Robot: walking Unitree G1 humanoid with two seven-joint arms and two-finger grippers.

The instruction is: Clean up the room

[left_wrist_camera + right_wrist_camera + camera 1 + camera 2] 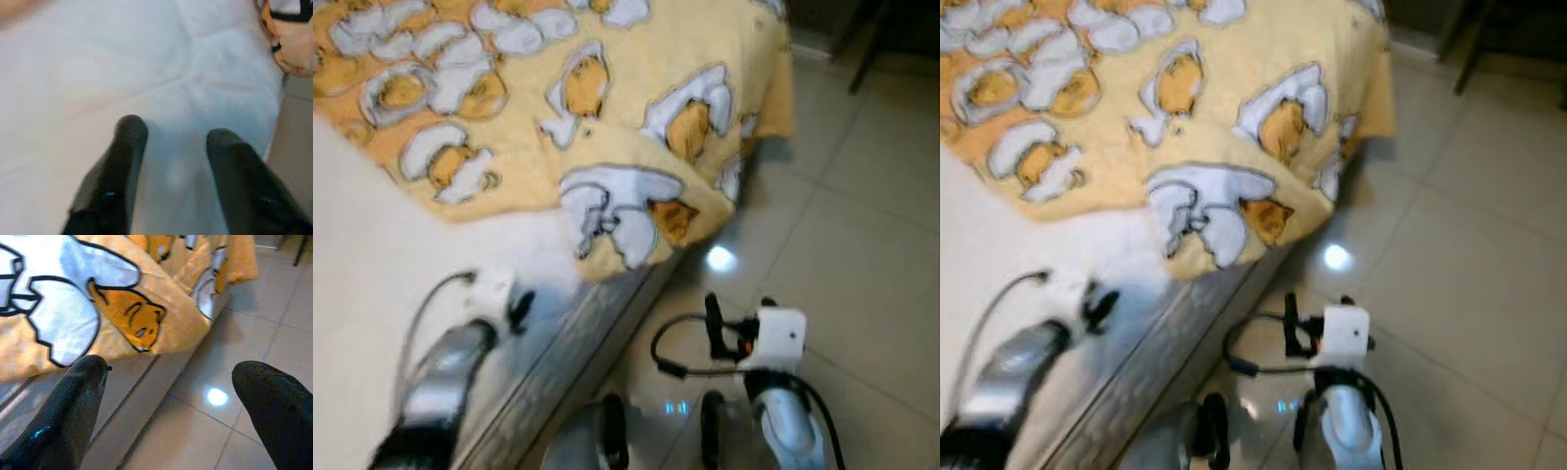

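A yellow blanket [558, 108] printed with white and orange cartoon figures lies rumpled across the bed, one corner [146, 328] hanging over the bed's edge. Below it the white sheet [372, 255] is bare. My left gripper [173, 147] hovers low over this sheet, open, with nothing between its fingers [129, 142]. My right gripper [171, 377] is beside the bed over the floor, open and empty, pointing toward the hanging blanket corner. In the left eye view the right gripper [739, 318] sits below that corner.
The grey side of the bed [578, 352] runs diagonally between my arms. Glossy beige floor tiles [862, 245] spread to the right, with a light reflection [720, 258]. A dark furniture leg [867, 44] stands at the far right.
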